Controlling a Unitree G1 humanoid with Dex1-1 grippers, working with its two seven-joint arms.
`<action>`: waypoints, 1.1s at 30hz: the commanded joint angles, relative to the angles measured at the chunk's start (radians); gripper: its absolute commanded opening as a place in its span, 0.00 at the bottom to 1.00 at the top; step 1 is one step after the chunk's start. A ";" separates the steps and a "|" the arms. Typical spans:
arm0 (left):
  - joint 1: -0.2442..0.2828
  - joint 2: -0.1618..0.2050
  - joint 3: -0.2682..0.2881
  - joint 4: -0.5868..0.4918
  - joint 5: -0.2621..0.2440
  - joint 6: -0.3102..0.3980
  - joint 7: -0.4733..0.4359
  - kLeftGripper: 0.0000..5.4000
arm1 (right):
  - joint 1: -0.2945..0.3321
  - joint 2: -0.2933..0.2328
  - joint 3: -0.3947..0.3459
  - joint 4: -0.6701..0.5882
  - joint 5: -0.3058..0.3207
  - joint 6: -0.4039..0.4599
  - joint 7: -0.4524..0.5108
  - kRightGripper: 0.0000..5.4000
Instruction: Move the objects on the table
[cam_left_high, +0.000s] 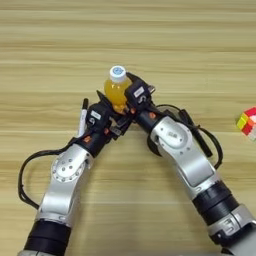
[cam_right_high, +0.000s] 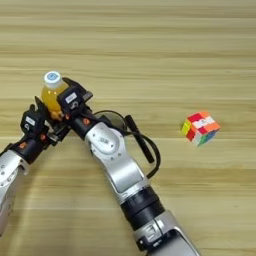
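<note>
The orange-drink bottle (cam_left_high: 115, 89) with its white cap is held upright off the table (cam_left_high: 60, 45) by the left gripper, just left of centre. My right gripper (cam_left_high: 130, 93) reaches in from the right and presses against the bottle's side, closing on it. The left gripper (cam_left_high: 111, 116) sits low at the bottle's base, coming from the lower left. One slim marker pen (cam_left_high: 82, 118) lies on the wood just left of the left wrist. A second black pen (cam_right_high: 139, 138) lies beside the right forearm. A dark shape (cam_left_high: 151, 146) under the right forearm is mostly hidden.
A multicoloured puzzle cube (cam_right_high: 200, 128) rests on the table to the right, well apart from both arms. Black cables loop off both forearms near the table surface.
</note>
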 joint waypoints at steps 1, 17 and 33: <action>-0.019 0.000 -0.001 0.007 0.004 -0.006 0.000 0.63 | 0.024 0.038 0.011 -0.024 -0.002 0.008 -0.005 0.67; -0.025 -0.003 0.010 0.016 0.014 -0.008 0.017 0.68 | 0.021 0.036 0.004 -0.016 0.003 0.007 -0.010 0.67; -0.039 -0.004 0.021 0.033 0.042 -0.014 0.058 0.97 | -0.016 0.056 -0.092 -0.046 0.022 -0.075 -0.116 0.67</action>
